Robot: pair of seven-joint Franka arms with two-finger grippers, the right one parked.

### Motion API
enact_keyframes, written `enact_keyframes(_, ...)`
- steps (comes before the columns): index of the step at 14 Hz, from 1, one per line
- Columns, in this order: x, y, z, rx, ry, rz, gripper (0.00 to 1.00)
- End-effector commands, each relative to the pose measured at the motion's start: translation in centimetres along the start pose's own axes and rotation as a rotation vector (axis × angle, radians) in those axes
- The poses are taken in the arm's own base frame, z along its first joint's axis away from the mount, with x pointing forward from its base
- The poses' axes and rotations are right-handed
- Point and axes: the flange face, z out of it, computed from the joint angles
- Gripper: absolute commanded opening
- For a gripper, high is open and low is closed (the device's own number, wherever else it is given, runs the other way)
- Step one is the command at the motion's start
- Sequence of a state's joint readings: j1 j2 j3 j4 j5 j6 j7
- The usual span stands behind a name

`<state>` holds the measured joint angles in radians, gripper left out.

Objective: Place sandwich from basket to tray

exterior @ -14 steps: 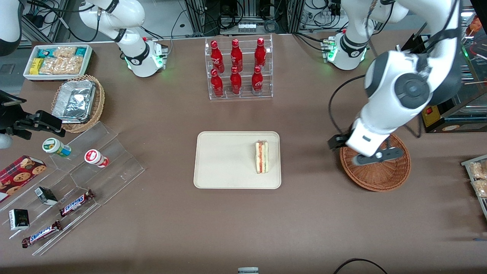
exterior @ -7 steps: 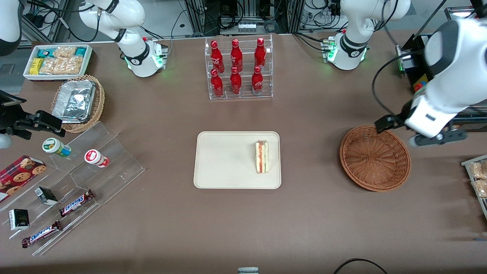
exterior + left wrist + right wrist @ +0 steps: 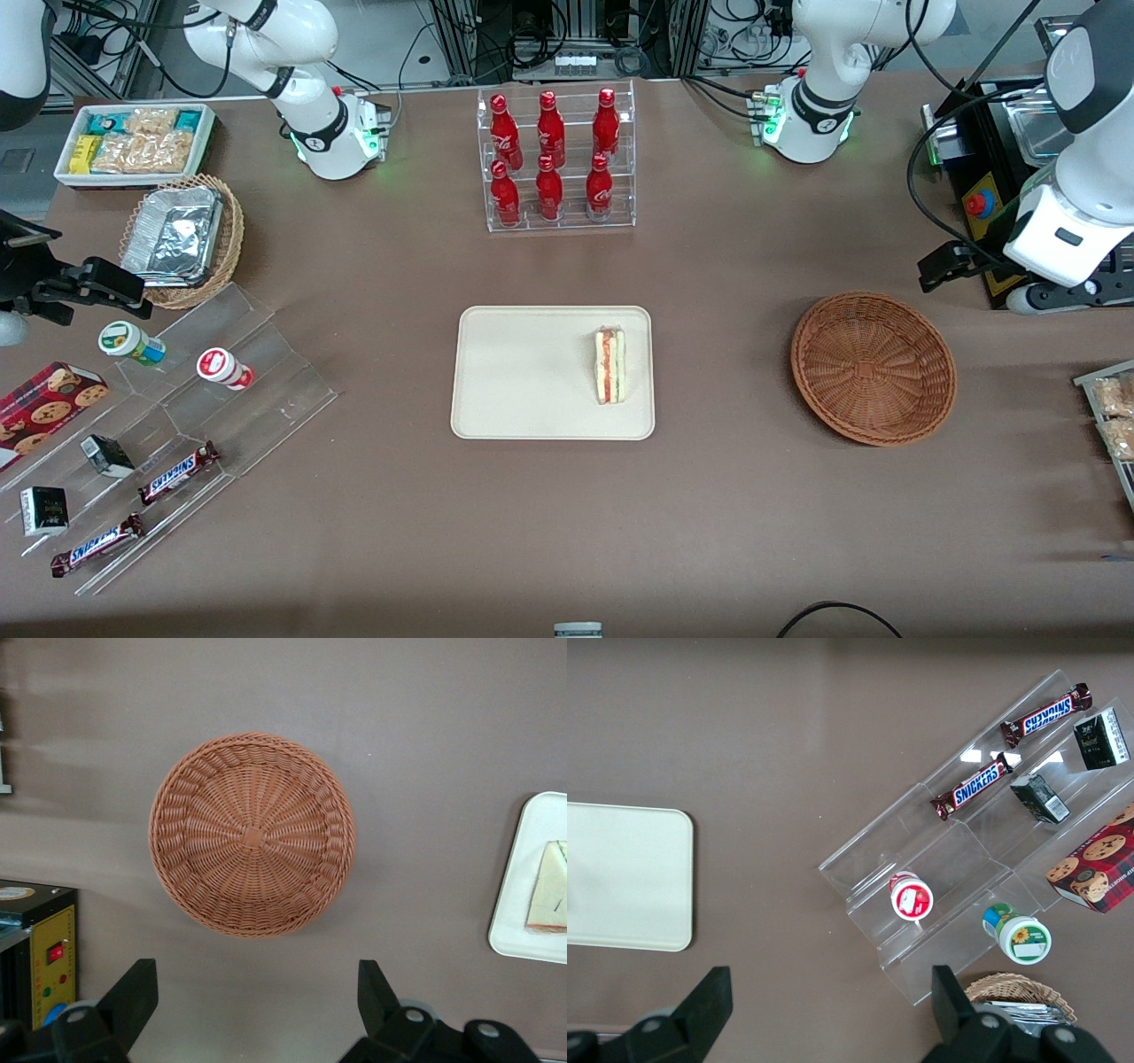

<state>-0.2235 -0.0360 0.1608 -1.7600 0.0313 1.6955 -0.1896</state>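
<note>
The sandwich [image 3: 609, 365] lies on the tray [image 3: 496, 390], at the edge nearest the basket [image 3: 873, 368], so the transfer looks done. The basket, covered by the arm a second ago, now sits bare and empty. The hand [image 3: 1063, 297] has swung away from above it toward the working arm's end of the bench [image 3: 709, 514], and hangs there with fingers [image 3: 133, 992] spread wide, holding nothing. Around stand a rack of red bottles [image 3: 556, 159], snack shelves [image 3: 177, 425] and a foil container [image 3: 173, 235], all well apart from the tray; nothing blocks it.
</note>
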Motion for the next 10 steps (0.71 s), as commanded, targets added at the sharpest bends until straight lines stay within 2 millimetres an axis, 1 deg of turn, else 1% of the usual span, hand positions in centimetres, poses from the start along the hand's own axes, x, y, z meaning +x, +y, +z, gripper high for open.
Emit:
enact_keyframes(1,-1.2,-0.4,-2.4,0.02,-0.003,0.015,1.0)
enact_keyframes(3,-1.7,-0.1,-4.2,0.021,-0.014,0.021,1.0)
enact_keyframes(5,-1.9,0.2,-5.2,0.018,-0.016,0.038,1.0)
enact_keyframes(7,-2.0,0.4,-5.3,0.009,-0.016,0.095,1.0)
enact_keyframes(10,-2.1,0.4,-5.4,0.002,-0.017,0.092,1.0)
